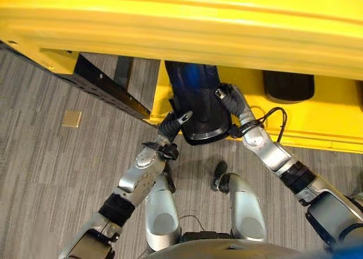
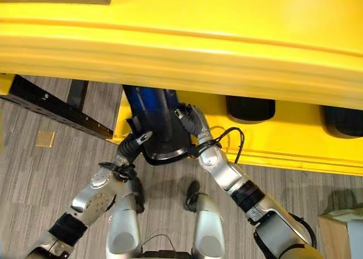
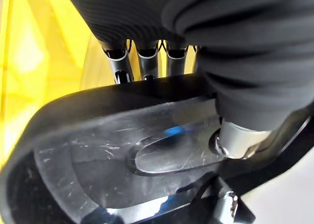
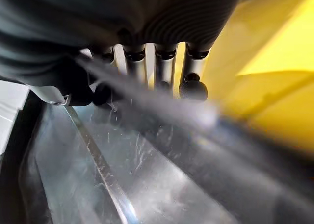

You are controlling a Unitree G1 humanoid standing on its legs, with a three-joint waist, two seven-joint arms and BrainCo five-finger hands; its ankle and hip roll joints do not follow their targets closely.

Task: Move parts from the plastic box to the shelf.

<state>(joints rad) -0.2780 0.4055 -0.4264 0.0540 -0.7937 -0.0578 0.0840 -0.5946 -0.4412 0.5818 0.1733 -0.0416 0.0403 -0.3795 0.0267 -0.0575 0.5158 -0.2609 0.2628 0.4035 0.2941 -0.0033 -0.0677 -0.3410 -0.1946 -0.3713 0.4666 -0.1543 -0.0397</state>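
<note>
Left wrist view shows thumb [image 3: 235, 136] inside black part [image 3: 122, 160].

Glossy black part [image 1: 199, 109], yellow shelf [image 1: 227, 26]

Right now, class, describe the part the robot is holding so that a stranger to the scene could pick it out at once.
Start at the big yellow shelf across the top. Just under its front edge, a long glossy part, blue above and black at its rounded lower end, is gripped between the left hand and right hand. Other dark parts lie unheld on the yellow tier behind.
</note>
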